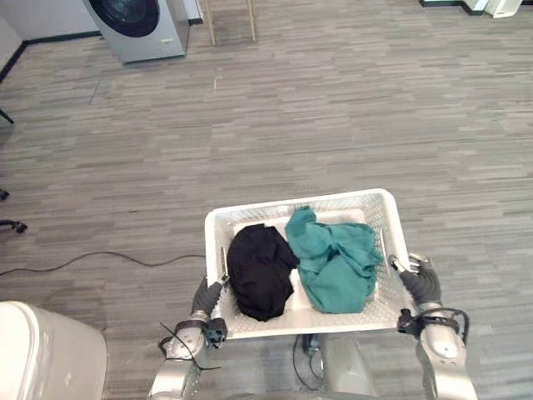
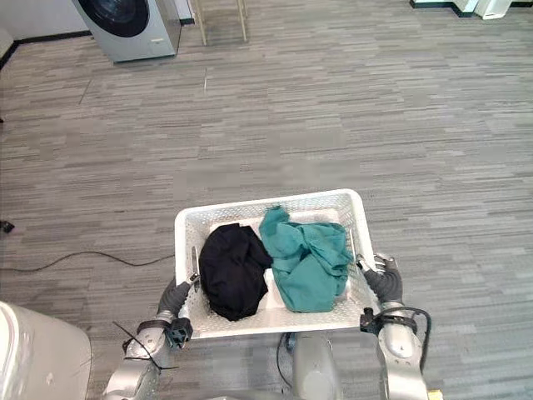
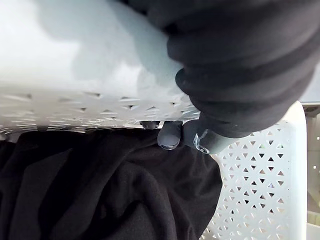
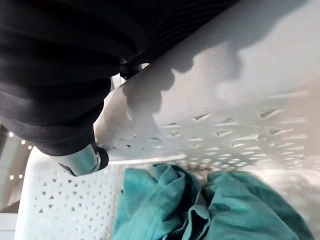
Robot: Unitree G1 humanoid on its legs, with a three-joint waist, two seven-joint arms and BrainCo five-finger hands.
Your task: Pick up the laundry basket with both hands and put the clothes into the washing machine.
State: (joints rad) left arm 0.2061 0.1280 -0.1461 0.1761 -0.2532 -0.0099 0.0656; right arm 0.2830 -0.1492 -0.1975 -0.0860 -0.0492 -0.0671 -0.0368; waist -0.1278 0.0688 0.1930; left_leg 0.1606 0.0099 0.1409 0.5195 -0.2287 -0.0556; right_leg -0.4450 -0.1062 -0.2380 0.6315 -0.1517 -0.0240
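Observation:
A white perforated laundry basket (image 1: 300, 200) is held off the wooden floor in front of me. Inside lie a black garment (image 1: 260, 271) on the left and a teal garment (image 1: 337, 258) on the right. My left hand (image 1: 205, 294) grips the basket's left rim, its thumb (image 3: 172, 135) hooked over the edge above the black garment (image 3: 100, 190). On the opposite rim my right hand (image 1: 421, 282) is clamped, thumb (image 4: 82, 159) against the wall near the teal garment (image 4: 200, 205). The washing machine (image 1: 137, 25) stands far off at the upper left, its dark round door facing me.
A white rounded object (image 1: 46, 354) sits close at my lower left. Wooden legs of a piece of furniture (image 1: 229, 21) stand just right of the washing machine. White items (image 1: 500, 7) rest at the far right wall. Grey plank floor (image 1: 333, 108) stretches between me and the machine.

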